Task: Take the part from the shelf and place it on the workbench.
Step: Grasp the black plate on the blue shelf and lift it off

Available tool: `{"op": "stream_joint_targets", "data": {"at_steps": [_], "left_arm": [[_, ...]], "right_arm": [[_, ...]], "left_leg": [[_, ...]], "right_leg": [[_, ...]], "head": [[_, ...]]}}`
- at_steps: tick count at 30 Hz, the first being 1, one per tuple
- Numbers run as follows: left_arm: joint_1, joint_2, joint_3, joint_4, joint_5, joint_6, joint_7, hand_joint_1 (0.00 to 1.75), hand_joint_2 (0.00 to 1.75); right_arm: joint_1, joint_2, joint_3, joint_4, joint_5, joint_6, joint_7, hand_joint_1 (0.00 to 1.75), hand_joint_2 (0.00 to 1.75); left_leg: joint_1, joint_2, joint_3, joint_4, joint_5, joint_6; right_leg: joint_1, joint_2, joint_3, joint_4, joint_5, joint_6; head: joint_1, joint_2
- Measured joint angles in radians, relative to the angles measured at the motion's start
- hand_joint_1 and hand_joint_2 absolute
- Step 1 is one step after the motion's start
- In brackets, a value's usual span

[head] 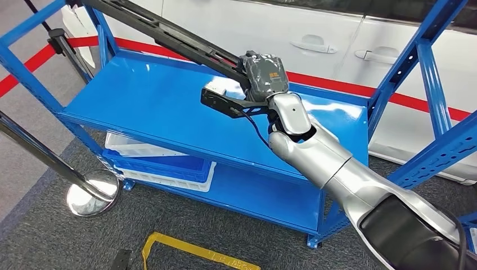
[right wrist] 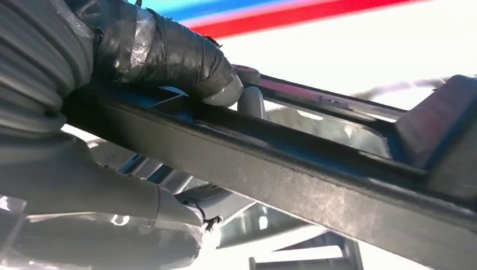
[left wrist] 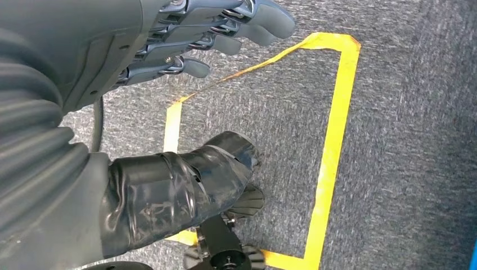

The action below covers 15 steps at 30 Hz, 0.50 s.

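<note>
- My right hand (head: 264,76) is clamped on the long black part (head: 169,35), thumb over its top edge in the right wrist view.
- I judge the pick done: the part slants up above the top board of the blue shelf (head: 152,101), apparently clear of it.
- My left hand (left wrist: 208,34) hangs over the grey carpet, fingers loosely curled, holding nothing.
- Left to do: carry the part to the worktop and set it down.

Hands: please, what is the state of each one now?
Left hand: holds nothing, fingers apart, hanging over the carpet.
Right hand: grips the long black part.
</note>
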Motion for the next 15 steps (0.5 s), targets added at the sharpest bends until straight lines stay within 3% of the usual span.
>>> {"op": "stream_joint_targets", "data": {"at_steps": [1,2,3,6,8,11,13,15], "left_arm": [[0.0,0.0,0.0,0.0,0.004,0.007,0.003,0.0,1.75],[0.001,-0.001,0.0,0.0,0.009,0.013,0.006,0.0,1.75],[0.001,-0.001,0.0,0.0,0.012,0.019,0.008,0.0,1.75],[0.002,-0.004,0.0,0.0,0.018,0.032,0.012,0.0,1.75],[0.002,-0.004,0.0,0.0,0.02,0.044,0.019,0.0,1.75],[0.004,-0.006,0.0,0.0,0.021,0.062,0.037,0.0,1.75],[0.004,-0.009,0.0,0.0,0.021,0.07,0.043,0.0,1.75],[0.002,-0.011,0.0,0.0,0.019,0.079,0.046,0.0,1.75]], "right_arm": [[0.002,-0.008,-0.005,-0.034,-0.007,-0.01,0.002,1.75,1.75],[0.004,-0.016,-0.01,-0.069,-0.015,-0.018,0.004,1.75,1.75],[0.006,-0.025,-0.016,-0.102,-0.024,-0.026,0.005,1.75,1.75],[0.007,-0.049,-0.036,-0.193,-0.037,-0.054,0.008,1.75,1.75],[0.008,-0.061,-0.054,-0.249,-0.04,-0.079,0.009,1.75,1.75],[0.013,-0.08,-0.077,-0.326,-0.049,-0.093,0.013,1.75,1.75],[0.014,-0.089,-0.09,-0.365,-0.052,-0.095,0.015,1.75,1.75],[0.018,-0.097,-0.101,-0.401,-0.046,-0.105,0.016,1.75,1.75]], "left_leg": [[-0.001,0.0,0.0,0.002,-0.002,0.002],[-0.001,0.0,0.001,0.004,-0.004,0.004],[-0.001,-0.001,0.002,0.006,-0.006,0.004],[-0.002,-0.004,0.001,0.022,-0.018,-0.003],[-0.004,-0.005,-0.005,0.031,-0.022,-0.013],[-0.003,-0.004,-0.008,0.032,-0.022,-0.026],[-0.002,-0.003,-0.025,0.074,-0.055,-0.036],[0.001,-0.002,-0.071,0.186,-0.118,-0.046]], "right_leg": [[0.0,0.0,-0.028,0.058,-0.019,0.001],[-0.001,0.0,-0.044,0.087,-0.02,0.002],[-0.001,-0.001,-0.04,0.078,0.0,0.002],[0.0,-0.002,0.04,-0.098,0.09,-0.006],[0.004,-0.001,0.07,-0.162,0.102,-0.013],[0.004,0.003,0.071,-0.173,0.105,-0.026],[-0.002,0.002,0.075,-0.181,0.111,-0.035],[-0.004,0.001,0.075,-0.183,0.114,-0.039]], "head": [[0.0,0.0],[0.0,0.0],[0.001,0.0],[0.002,0.0],[0.001,0.0],[0.0,0.0],[-0.003,0.0],[-0.006,0.0]]}}
